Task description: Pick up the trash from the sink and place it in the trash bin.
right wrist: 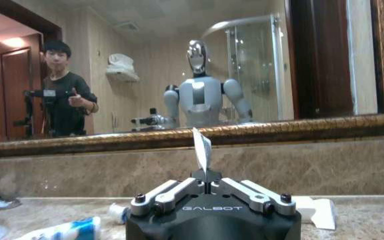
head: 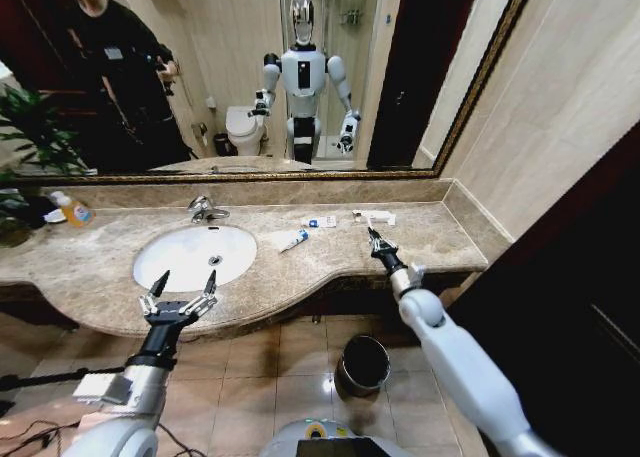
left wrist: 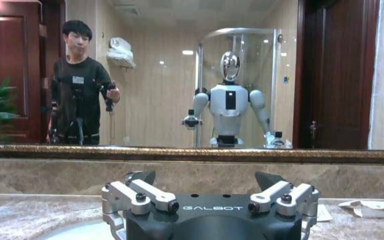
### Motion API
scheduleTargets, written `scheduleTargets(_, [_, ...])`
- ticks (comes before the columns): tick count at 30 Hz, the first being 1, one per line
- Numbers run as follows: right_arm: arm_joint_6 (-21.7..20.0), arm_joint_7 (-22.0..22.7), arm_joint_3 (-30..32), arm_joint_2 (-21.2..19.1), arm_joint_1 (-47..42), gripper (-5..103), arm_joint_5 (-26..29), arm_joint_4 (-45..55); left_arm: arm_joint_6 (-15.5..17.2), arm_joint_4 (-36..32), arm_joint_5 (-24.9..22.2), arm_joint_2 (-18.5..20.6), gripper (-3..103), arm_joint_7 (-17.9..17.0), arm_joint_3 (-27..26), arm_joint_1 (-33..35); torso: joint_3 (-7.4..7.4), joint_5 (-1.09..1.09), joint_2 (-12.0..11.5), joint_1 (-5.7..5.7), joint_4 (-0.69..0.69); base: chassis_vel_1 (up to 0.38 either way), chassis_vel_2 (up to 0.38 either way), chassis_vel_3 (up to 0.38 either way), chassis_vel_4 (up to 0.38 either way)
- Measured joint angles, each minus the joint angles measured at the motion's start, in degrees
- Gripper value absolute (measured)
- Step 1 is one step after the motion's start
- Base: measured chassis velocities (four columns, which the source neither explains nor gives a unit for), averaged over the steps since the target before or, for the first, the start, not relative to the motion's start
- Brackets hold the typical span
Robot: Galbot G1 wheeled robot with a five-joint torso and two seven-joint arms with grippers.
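Observation:
The white oval sink (head: 190, 262) is set in the beige marble counter. Trash lies on the counter to its right: a white tube with a blue cap (head: 293, 240), a white-blue packet (head: 320, 221) and a flat white packet (head: 378, 217). My right gripper (head: 371, 235) hovers just in front of the flat packet. In the right wrist view it (right wrist: 207, 176) is shut on a thin white strip (right wrist: 202, 149) that stands upright. My left gripper (head: 184, 286) is open above the sink's front rim, with nothing between its fingers (left wrist: 142, 177). The trash bin (head: 363, 364) stands on the floor below the counter.
A chrome tap (head: 205, 210) stands behind the basin. An orange-yellow bottle (head: 73, 210) and a plant (head: 30, 137) are at the counter's far left. A large mirror (head: 250, 67) runs along the back wall, and a tiled wall (head: 560, 107) closes the right side.

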Motion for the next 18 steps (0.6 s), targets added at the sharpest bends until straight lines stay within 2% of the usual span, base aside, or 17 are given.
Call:
scheduleTargets(6, [2.83,2.38,1.76,1.95,-8.85,0,-7.81,3.90,0.00,0.00,0.00,0.00,100,-0.01,0.00,0.00,0.00,0.01,0.00,0.00,0.00,0.000,0.000,0.000,0.000])
scheduleTargets(11, [3.85,2.49,3.91,3.73,-13.70,0,-9.69,4.16,0.00,0.00,0.00,0.00,100,0.00,0.00,0.00,0.00,0.02,-0.01,0.00,0.00,0.000,0.000,0.000,0.000])
scheduleTargets(18, [8.15,2.54,7.10,6.62,-19.80,0,-12.87,0.83,0.00,0.00,0.00,0.00,100,0.00,0.00,0.00,0.00,0.01,-0.01,0.00,-0.01,0.000,0.000,0.000,0.000])
